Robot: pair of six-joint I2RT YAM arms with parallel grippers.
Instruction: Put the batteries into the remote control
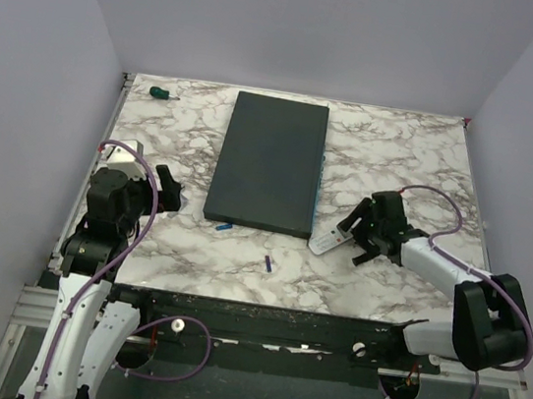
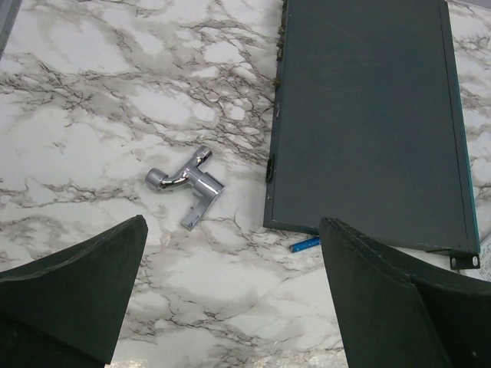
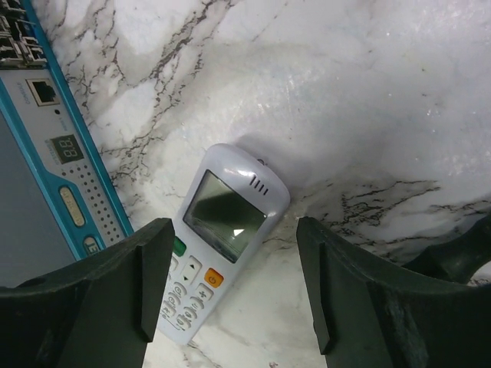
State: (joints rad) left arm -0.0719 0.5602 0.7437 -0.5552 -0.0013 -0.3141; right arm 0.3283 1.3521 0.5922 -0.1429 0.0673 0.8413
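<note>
Here's the remote control [image 1: 325, 240], right of centre in the overhead view: a small white oblong handset, lying flat and face up on the marble worktop [image 1: 180, 247]. In the right wrist view it sits low and centre [image 3: 222, 245], tilted, with the screen end toward the upper right and the button end running off to the lower left. The pale screen, a green button, an orange one and rows of small white keys all show. The blue battery [image 1: 224, 225] lies flat just left of centre, also seen low in the left wrist view [image 2: 305, 244]. The purple-blue battery [image 1: 268, 261] lies lower, near centre. Both sit apart from the handset.
</note>
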